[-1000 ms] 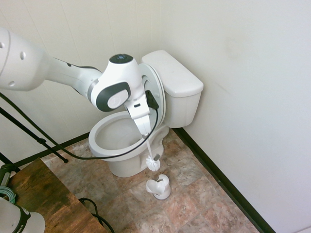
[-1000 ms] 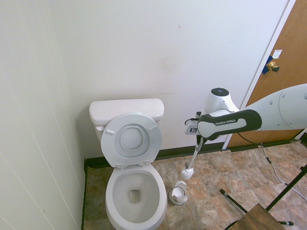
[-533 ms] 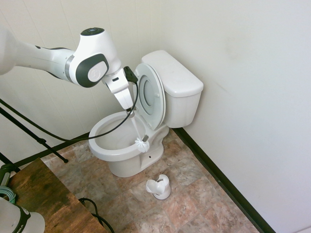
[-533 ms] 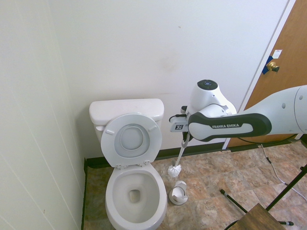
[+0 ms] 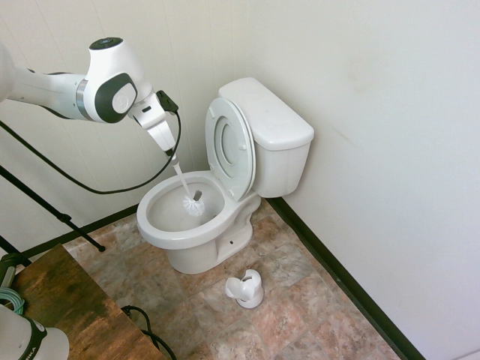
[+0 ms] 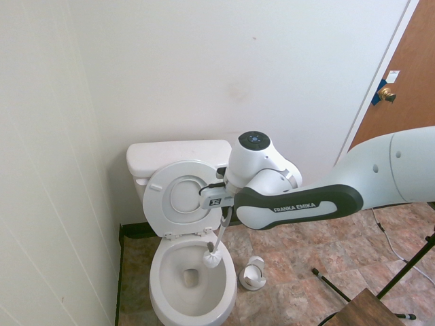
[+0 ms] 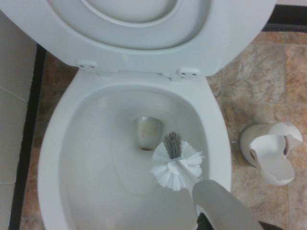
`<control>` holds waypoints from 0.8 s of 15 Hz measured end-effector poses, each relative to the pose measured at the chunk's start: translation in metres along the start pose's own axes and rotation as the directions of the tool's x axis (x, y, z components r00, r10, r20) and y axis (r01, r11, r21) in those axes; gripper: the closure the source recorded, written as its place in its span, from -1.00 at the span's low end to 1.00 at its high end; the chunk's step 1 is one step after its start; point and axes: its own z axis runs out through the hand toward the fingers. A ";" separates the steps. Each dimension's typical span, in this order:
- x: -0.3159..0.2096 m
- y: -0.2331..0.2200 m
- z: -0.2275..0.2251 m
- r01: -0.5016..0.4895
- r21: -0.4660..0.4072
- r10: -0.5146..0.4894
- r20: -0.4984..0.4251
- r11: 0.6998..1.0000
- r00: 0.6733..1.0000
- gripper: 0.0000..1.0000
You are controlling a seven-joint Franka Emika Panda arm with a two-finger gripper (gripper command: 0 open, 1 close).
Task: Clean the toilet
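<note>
The toilet (image 5: pixel 202 217) stands in the corner against the wall, seat and lid raised. The end effector (image 5: pixel 171 156) is clenched on a brush (image 5: pixel 193 204) handle – its bristle head hangs inside the bowl. The brush holder (image 5: pixel 245 289) sits on the floor beside the toilet.

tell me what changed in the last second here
The gripper, shut on the toilet brush throughout, carried it from above the brush holder on the floor across the rim, so the bristle head now hangs over the open bowl of the toilet. Nothing was picked up or let go. The toilet, its raised lid and the holder stayed put.
</note>
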 end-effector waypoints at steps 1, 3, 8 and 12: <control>-0.004 -0.009 0.006 0.004 0.001 -0.004 -0.006 1.000 1.000 1.00; -0.008 -0.028 0.023 0.004 0.003 -0.004 -0.024 1.000 1.000 1.00; -0.038 -0.058 0.062 -0.002 -0.025 0.001 -0.045 1.000 0.999 1.00; -0.059 -0.088 0.118 -0.025 -0.046 0.023 -0.036 0.999 0.999 1.00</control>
